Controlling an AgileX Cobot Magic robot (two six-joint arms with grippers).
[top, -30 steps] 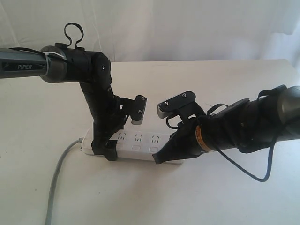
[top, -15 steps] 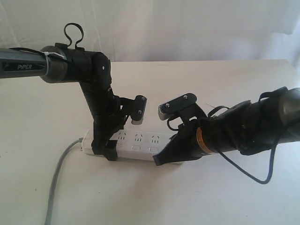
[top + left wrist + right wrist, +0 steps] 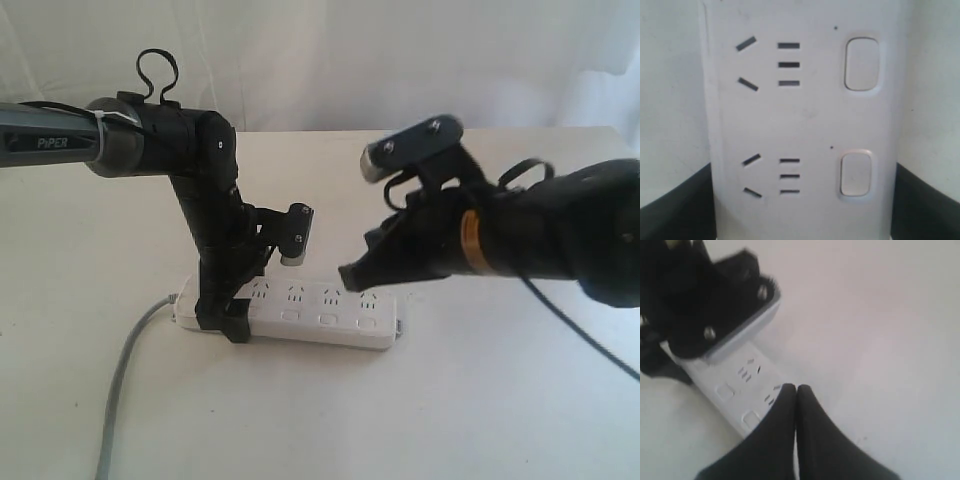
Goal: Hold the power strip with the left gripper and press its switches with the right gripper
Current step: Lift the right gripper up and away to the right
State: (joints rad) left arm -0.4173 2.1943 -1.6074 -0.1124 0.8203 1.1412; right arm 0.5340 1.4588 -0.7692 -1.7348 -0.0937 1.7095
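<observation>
Power strip: the long flat white plastic power strip is seen lying flat on the white tabletop, near its middle.
Switches: the small rounded white push buttons are lined up along the strip's near edge. Three are left uncovered in the exterior view.
Left gripper: the black two-finger left gripper is planted at the strip's left end. Its jaws are spread wide across the strip's width and clamped on both long edges.
Right gripper: the black right gripper on the orange-banded arm is hung above the strip's right half, clear of it. Its jaws are pressed together and nothing is held.
Step in hand: the hold looks made, and pressing is judged to be finished, the right arm caught drawing away.
Next move: the right gripper is to be drawn up and away from the strip.
Around: a grey cord is trailed from the strip's left end toward the near edge.
In the way: the buttons under the left gripper are likely blocked.
</observation>
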